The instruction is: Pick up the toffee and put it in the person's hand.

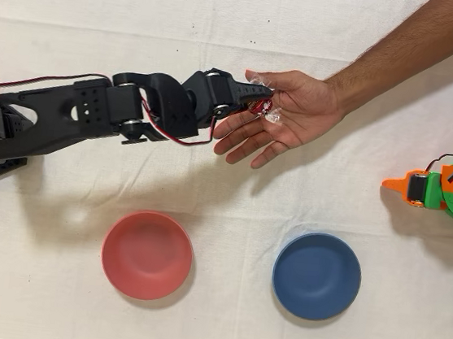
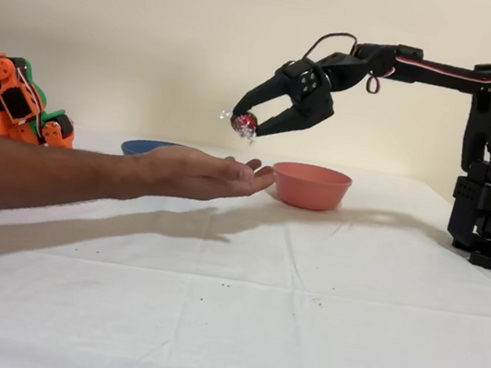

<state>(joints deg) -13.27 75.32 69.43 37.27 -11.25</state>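
Two bowls, red [image 1: 147, 255] and blue [image 1: 317, 276], lie below the arm overhead; the gripper [image 1: 259, 101] pinches the toffee [image 1: 261, 106] over the hand [image 1: 282, 114]. From the side, the toffee [image 2: 245, 123] hangs clamped above the palm [image 2: 200, 173], not touching it.

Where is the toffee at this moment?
The toffee is pinched in the black gripper, held in the air above the person's hand in the fixed view; in the overhead view it sits over the open palm, upper middle.

One top-down view, one low side view, same table [image 1: 253, 9].
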